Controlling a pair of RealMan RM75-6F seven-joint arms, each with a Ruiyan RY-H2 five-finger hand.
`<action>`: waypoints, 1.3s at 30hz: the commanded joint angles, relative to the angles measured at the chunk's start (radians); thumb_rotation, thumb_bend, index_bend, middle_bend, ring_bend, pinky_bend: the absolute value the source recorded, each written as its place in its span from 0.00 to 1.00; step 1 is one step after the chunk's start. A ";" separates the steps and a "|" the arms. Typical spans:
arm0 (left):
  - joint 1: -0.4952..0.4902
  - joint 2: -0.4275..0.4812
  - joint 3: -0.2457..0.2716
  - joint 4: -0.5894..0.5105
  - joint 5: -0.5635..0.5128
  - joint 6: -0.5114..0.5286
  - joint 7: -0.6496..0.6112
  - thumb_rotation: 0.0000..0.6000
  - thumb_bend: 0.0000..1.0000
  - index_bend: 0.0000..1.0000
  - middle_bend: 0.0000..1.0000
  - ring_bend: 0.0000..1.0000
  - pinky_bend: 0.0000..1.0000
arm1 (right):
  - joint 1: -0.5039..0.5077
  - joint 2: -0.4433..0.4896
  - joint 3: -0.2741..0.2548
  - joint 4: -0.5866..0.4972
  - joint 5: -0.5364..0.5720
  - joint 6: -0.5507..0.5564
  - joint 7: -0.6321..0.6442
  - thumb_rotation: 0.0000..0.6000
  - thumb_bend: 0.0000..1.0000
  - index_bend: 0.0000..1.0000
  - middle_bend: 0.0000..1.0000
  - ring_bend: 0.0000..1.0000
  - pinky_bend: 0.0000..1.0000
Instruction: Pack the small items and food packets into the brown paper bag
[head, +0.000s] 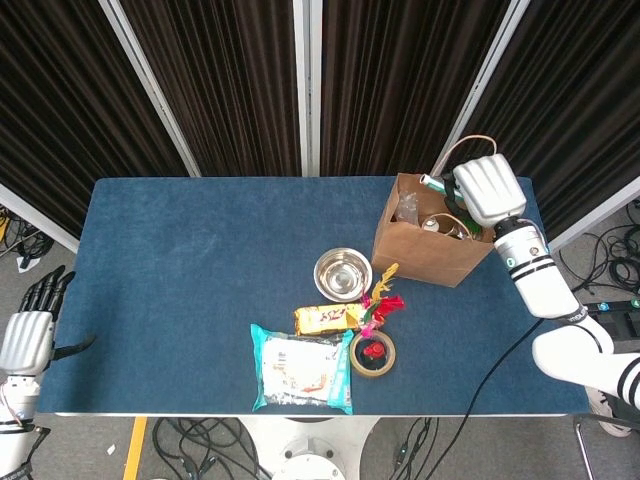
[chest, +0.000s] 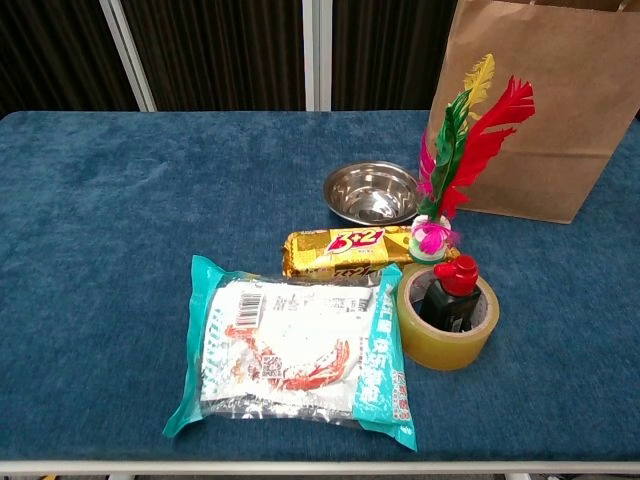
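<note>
The brown paper bag (head: 425, 255) (chest: 540, 110) stands open at the table's right, with some items inside. My right hand (head: 488, 190) hovers over its far right rim and grips a small green tube (head: 433, 182) that pokes out leftward above the opening. On the table lie a steel bowl (head: 342, 273) (chest: 372, 192), a yellow snack packet (head: 325, 318) (chest: 345, 250), a large teal food packet (head: 300, 368) (chest: 295, 350), a feather shuttlecock (head: 378, 300) (chest: 460, 150), and a tape roll (head: 372, 355) (chest: 447, 335) with a red-capped bottle (chest: 455, 285) inside. My left hand (head: 25, 340) hangs off the table's left, holding nothing.
The blue table (head: 200, 270) has wide bare cloth on its left half. Dark curtains with white posts stand behind. Cables lie on the floor by the right edge.
</note>
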 joint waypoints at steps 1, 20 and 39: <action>0.001 0.009 0.005 -0.012 -0.004 -0.009 0.006 1.00 0.14 0.08 0.06 0.00 0.12 | 0.000 0.007 -0.007 -0.001 0.012 -0.033 0.024 1.00 0.24 0.65 0.54 0.47 0.63; 0.003 0.030 0.019 -0.023 0.004 -0.017 0.046 1.00 0.14 0.08 0.06 0.00 0.12 | -0.017 0.033 0.008 -0.002 -0.065 -0.006 0.137 1.00 0.00 0.49 0.47 0.33 0.44; -0.020 0.037 0.008 -0.035 -0.002 -0.031 0.156 1.00 0.14 0.08 0.06 0.00 0.12 | -0.036 0.152 0.185 -0.334 -0.220 0.326 0.132 1.00 0.00 0.49 0.47 0.33 0.44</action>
